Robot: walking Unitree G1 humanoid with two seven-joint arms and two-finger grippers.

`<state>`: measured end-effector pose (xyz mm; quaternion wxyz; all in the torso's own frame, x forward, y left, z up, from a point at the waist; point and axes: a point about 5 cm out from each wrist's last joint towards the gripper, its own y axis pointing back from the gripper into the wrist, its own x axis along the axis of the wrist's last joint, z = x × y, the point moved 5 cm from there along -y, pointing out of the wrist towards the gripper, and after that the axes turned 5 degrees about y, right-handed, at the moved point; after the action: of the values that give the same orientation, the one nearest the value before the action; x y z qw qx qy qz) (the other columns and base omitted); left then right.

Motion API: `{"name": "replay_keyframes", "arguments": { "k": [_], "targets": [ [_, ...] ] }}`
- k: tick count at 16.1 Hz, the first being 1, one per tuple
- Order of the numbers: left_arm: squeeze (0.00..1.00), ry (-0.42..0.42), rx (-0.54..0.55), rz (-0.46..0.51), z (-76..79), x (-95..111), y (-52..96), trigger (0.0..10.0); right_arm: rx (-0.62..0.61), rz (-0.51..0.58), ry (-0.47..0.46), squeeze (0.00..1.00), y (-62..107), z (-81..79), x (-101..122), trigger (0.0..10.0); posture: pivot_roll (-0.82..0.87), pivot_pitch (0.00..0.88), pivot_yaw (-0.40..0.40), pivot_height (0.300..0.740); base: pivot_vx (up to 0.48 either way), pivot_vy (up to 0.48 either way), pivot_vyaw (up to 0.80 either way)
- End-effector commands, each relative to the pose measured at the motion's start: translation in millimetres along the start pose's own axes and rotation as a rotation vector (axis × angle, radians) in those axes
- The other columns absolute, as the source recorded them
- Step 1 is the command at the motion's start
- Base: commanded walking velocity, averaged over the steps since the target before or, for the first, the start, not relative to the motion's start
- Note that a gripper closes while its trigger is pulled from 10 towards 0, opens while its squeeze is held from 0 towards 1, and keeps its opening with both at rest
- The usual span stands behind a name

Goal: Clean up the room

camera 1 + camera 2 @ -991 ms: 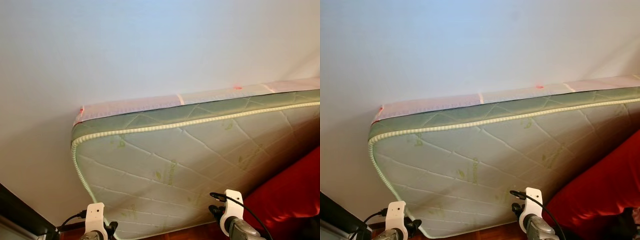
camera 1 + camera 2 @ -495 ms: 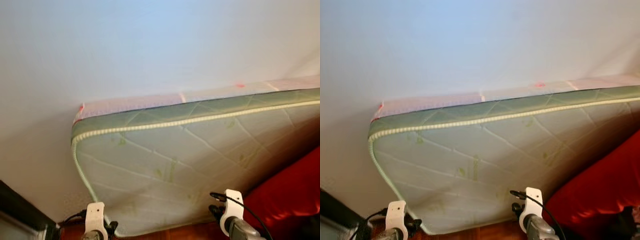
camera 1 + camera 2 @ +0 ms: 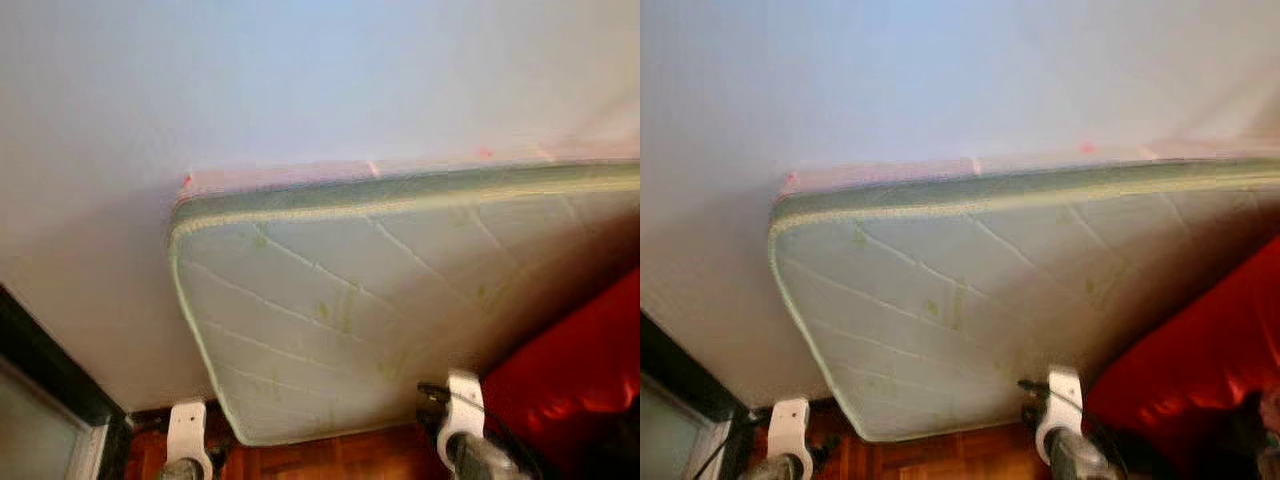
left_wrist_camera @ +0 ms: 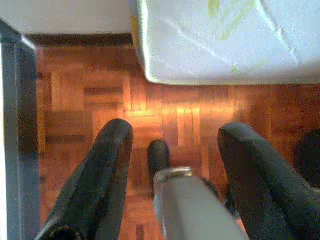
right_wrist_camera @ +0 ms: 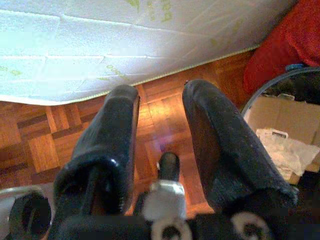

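A pale green quilted mattress [image 3: 360,300] leans on its edge against the white wall [image 3: 300,80], its lower corner resting on the parquet floor [image 4: 165,105]. Both arms hang low in front of it; their white wrist mounts, left [image 3: 187,440] and right [image 3: 462,415], show at the bottom of the eye views. My left gripper [image 4: 175,135] is open above bare parquet, close to the mattress corner [image 4: 215,45]. My right gripper [image 5: 161,95] is open too, with nothing between its fingers, over the floor beside the mattress edge [image 5: 100,55].
A red fabric mass [image 3: 570,370] lies against the mattress on the right. A cardboard box [image 5: 280,125] holding crumpled plastic sits below it. A dark frame [image 3: 50,370] stands at the left by the wall.
The whole picture has shifted and blurred, so the camera has moved: more floor and more of the dark frame show now. The mattress keeps its place; both arms have moved.
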<state>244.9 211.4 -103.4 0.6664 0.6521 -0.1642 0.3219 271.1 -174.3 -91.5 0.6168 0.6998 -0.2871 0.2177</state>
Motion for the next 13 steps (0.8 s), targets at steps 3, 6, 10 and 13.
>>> {"name": "replay_keyframes", "arguments": {
  "k": [3,6,10,13],
  "targets": [
    [0.00,-0.001,-0.002,-0.024,0.9,-6.7,0.5,10.0,-0.016,-0.019,-0.008,0.00,1.5,4.8,-7.2,10.0,0.06,0.000,-0.040,0.740,-0.257,0.000,0.00],
    [0.00,-0.001,-0.003,-0.025,0.9,-6.7,0.5,10.0,-0.017,-0.018,-0.009,0.00,1.5,4.9,-7.1,10.0,0.06,0.000,-0.041,0.740,-0.245,0.000,0.00],
    [0.00,0.002,0.002,-0.026,0.4,-7.0,0.5,10.0,-0.019,-0.018,-0.011,0.00,1.5,5.0,-7.2,10.0,0.06,0.000,-0.041,0.740,-0.062,0.000,0.00],
    [0.00,0.008,0.002,-0.023,0.5,-6.6,0.5,10.0,-0.017,-0.026,-0.014,0.00,1.5,4.8,-8.0,10.0,0.06,0.000,-0.041,0.740,0.000,0.000,-0.40]
  ]
}}
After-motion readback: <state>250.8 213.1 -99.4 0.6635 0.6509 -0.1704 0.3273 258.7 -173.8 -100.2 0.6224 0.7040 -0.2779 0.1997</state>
